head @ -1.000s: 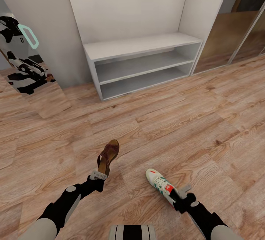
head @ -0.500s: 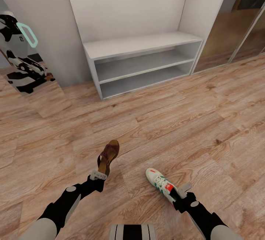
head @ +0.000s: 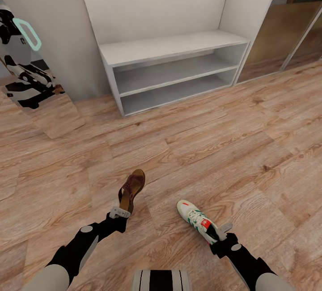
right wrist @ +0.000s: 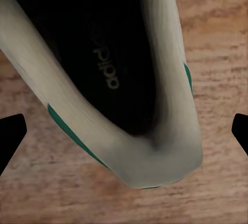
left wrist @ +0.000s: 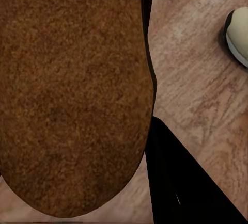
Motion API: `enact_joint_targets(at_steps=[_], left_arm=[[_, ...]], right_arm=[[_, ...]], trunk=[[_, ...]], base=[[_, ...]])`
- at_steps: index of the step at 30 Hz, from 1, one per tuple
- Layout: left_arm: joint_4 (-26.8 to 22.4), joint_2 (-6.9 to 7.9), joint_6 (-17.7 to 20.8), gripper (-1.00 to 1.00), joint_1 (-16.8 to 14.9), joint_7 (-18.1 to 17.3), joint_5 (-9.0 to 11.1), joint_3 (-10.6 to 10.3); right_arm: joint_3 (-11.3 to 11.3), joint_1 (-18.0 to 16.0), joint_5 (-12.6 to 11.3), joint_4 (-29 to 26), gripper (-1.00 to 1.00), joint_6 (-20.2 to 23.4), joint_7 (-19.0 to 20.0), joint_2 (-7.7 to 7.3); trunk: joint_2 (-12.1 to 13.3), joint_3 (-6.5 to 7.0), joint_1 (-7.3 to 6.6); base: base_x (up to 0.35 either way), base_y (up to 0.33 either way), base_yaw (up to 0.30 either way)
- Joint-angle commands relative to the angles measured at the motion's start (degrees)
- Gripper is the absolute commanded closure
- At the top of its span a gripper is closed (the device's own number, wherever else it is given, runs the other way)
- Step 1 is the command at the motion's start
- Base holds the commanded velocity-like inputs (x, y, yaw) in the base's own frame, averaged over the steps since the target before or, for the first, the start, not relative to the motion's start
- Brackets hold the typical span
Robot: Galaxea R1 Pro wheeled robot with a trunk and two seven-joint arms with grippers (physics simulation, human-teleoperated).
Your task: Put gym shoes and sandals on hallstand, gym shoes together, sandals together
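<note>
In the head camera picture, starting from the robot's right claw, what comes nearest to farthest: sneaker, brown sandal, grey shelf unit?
1. Sneaker, on the floor at the right gripper.
2. Sandal, across at the left gripper.
3. Shelf unit, far ahead by the wall.

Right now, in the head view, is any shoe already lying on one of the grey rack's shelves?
No, the rack shelves are bare, while the brown sandal is held over the floor and the white sneaker is on the floor.
</note>
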Motion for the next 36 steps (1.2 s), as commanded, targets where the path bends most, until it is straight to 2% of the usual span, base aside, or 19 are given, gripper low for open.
enact_joint_targets(at_steps=[1,35,36], left_arm=[[-0.1,0.04,0.0,1.0,0.0,-0.1,-0.3,-0.1],[-0.1,0.04,0.0,1.0,0.0,-0.3,-0.3,-0.1],[-0.1,0.07,0.0,1.0,0.0,-0.3,-0.3,-0.1]], right_arm=[[0.0,0.0,0.3,-0.2,-1.0,0.4,0.2,-0.02],[0.0,0.0,0.3,-0.2,-1.0,0.3,0.2,-0.01],[0.0,0.0,0.3,-0.2,1.0,0.3,0.2,-0.01]], trunk=[[0.0,-0.04,-0.01],[0.0,-0.04,-0.01],[0.0,-0.04,-0.01]], base=[[0.0,0.0,0.0],[0.014,0.01,0.0],[0.0,0.0,0.0]])
